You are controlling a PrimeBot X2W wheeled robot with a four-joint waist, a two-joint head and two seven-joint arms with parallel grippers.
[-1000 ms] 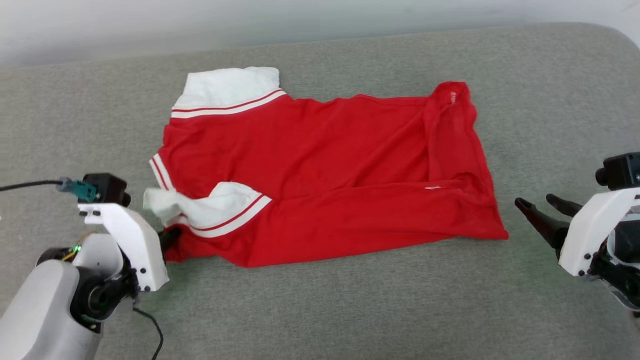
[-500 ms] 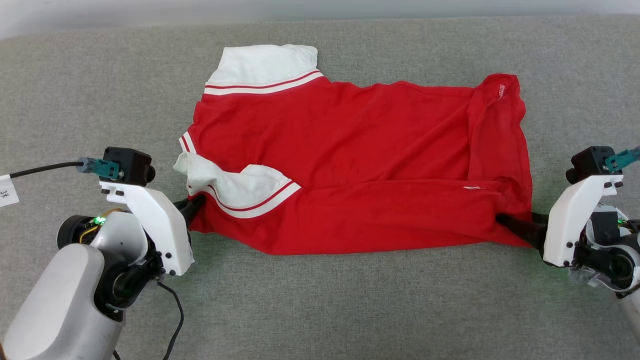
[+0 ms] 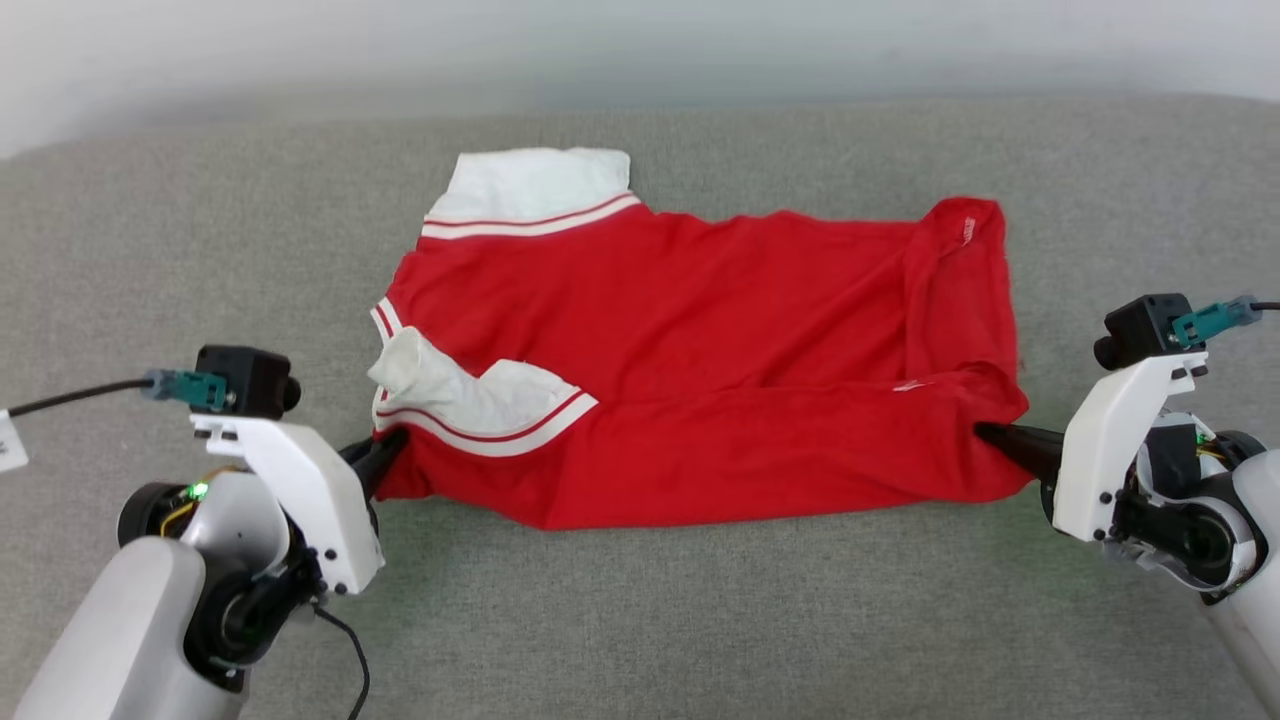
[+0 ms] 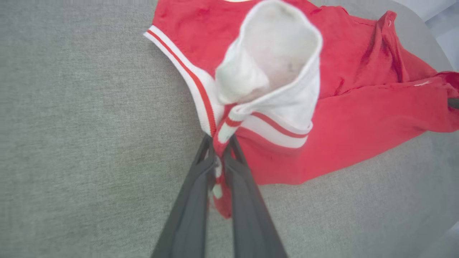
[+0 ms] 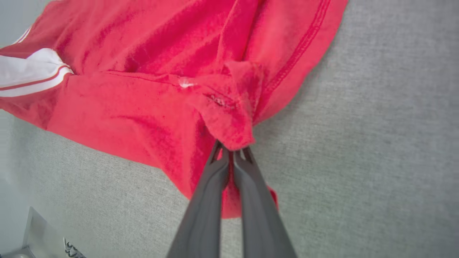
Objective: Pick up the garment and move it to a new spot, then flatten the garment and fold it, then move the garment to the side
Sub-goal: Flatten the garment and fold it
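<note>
Garment lies spread across the middle of the grey fabric-covered counter, plain red face up, collar end toward the robot's left, hem toward its right. Far sleeve, white with red-white striped trim, lies flat at the garment's far left corner. Near sleeve is crumpled and folded back over the red body at the garment's near left corner; in the left wrist view it stands up as an open white tube. A long fold runs along the garment's near edge from sleeve to hem, and the far hem corner is turned over onto the body. Left gripper sits at the garment's near left corner; in its wrist view the left gripper has both dark fingers pressed together on a bunched strip of the striped trim and red fabric, so it grips the garment. Right gripper sits at the garment's near right corner; in its wrist view the right gripper has its fingers closed on a gathered tuck of the red hem, with loose red fabric draped beneath them. Both pinched corners look slightly raised off the counter. Pale wall lies beyond the garment's far edge.
</note>
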